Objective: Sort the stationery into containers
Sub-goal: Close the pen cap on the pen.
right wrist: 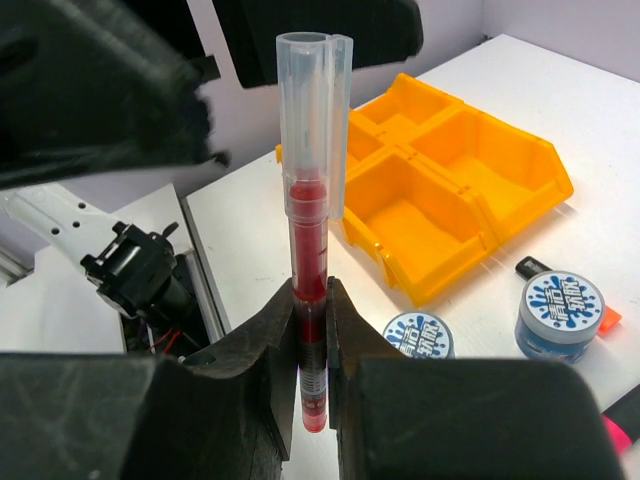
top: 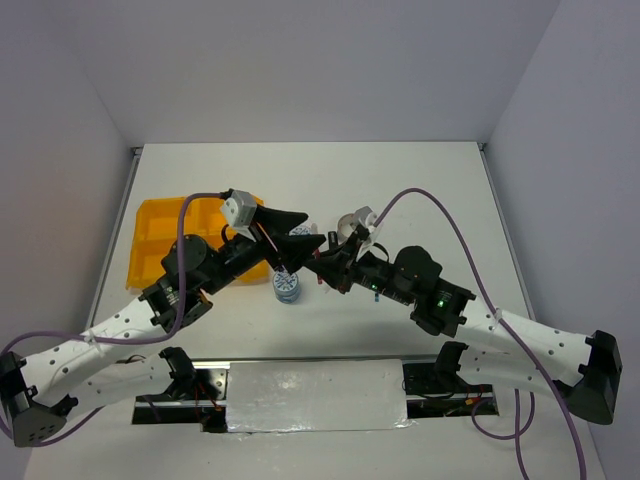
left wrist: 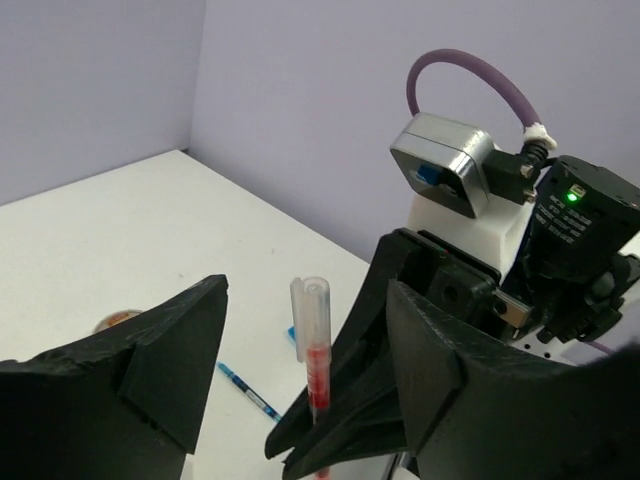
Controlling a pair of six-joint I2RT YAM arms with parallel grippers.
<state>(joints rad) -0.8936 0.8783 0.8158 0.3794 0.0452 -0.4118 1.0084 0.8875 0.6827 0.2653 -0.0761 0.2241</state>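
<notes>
A red pen with a clear cap stands upright, and my right gripper is shut on its lower barrel. My left gripper is open. Its fingers stand wide on either side of the same red pen without touching it. Both grippers meet above the table's middle, the left gripper just above the right gripper. The yellow-orange tray lies behind the pen, its visible compartments bare. Two blue-white tubs and a blue pen lie on the table.
The tray sits at the table's left, under the left arm. One tub lies below the two grippers. A black marker end and a pink highlighter tip show at the right of the right wrist view.
</notes>
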